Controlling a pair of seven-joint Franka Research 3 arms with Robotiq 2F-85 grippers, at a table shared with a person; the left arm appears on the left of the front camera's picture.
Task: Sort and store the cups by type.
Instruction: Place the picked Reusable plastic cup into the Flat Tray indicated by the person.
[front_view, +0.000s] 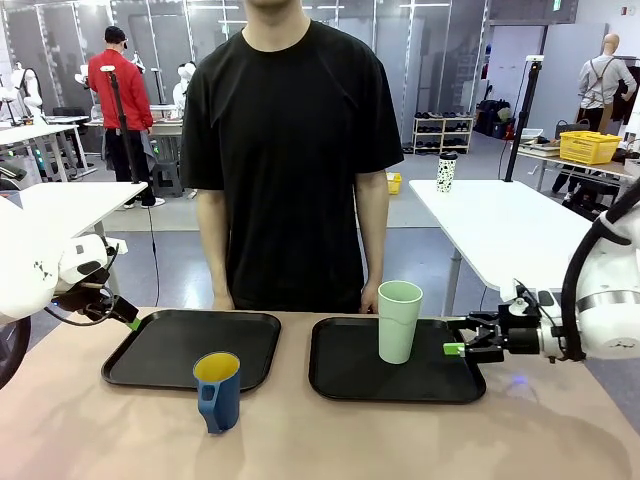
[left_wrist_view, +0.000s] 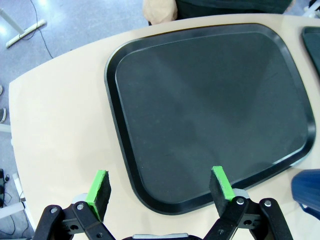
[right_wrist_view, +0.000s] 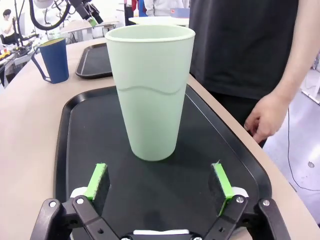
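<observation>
Right wrist view: right tool is gaping wide, empty, facing the mint-green tumbler. Left tool is gaping empty too.

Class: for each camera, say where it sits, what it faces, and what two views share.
Front: between the arms, facing the person across the table; left end effector, right end effector show.
Left wrist: looks down on left tray; own fingers.
Right wrist: faces tumbler; own fingers.
Shared: front and right wrist show the mug.
</observation>
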